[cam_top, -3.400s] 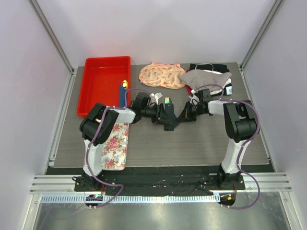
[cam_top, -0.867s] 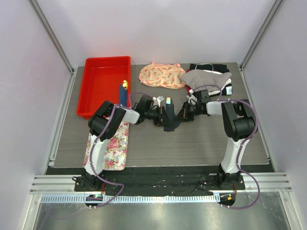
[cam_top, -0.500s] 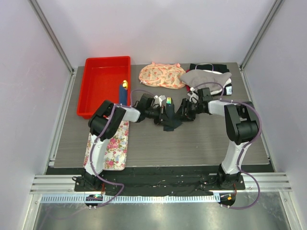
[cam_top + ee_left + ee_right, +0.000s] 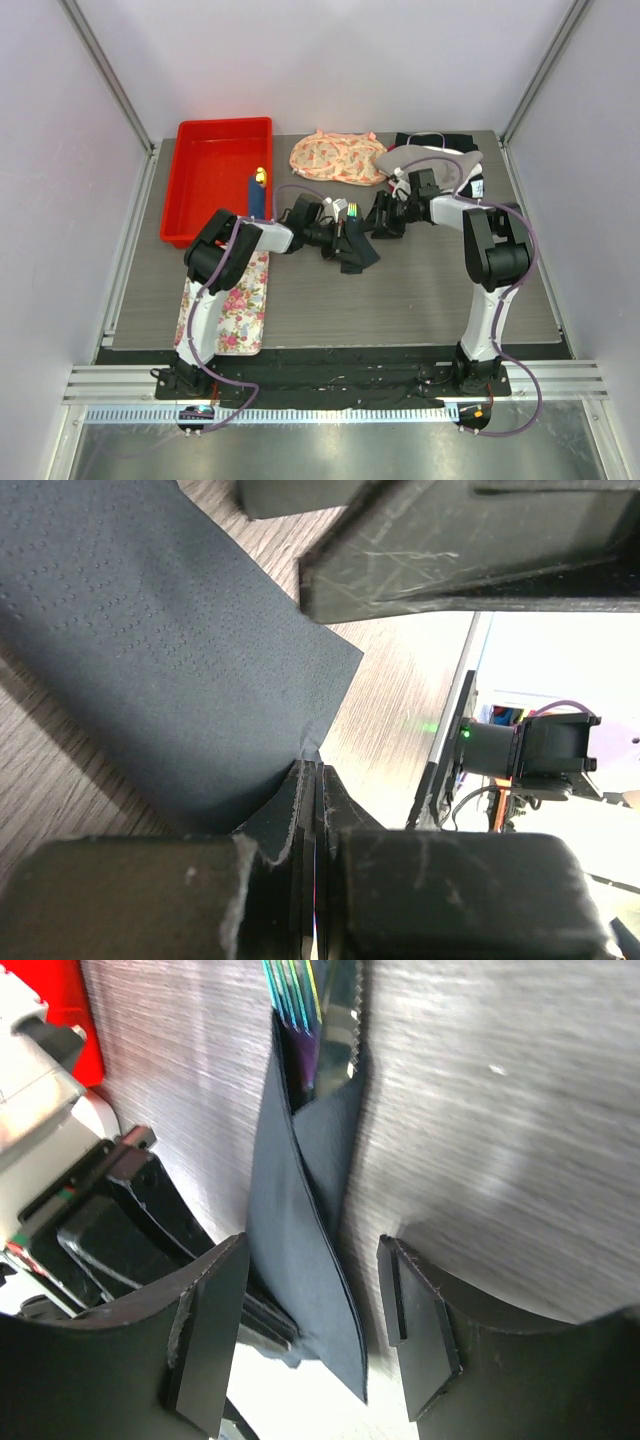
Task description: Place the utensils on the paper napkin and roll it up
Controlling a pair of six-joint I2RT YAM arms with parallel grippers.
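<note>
Here the left gripper [image 4: 314,780] is pinched fully closed on a corner of the paper napkin [image 4: 150,650], probably to pin the wrap so it cannot spring open. The right gripper [image 4: 312,1270] stands partly open with one finger on either side of the napkin, and it grips nothing. The utensils [image 4: 315,1010] sit inside the dark fold, their tips poking out at the 12 o'clock end in the right wrist view. From above, the napkin lies mid-table, with the red tray [image 4: 225,123] at its 10 o'clock.
</note>
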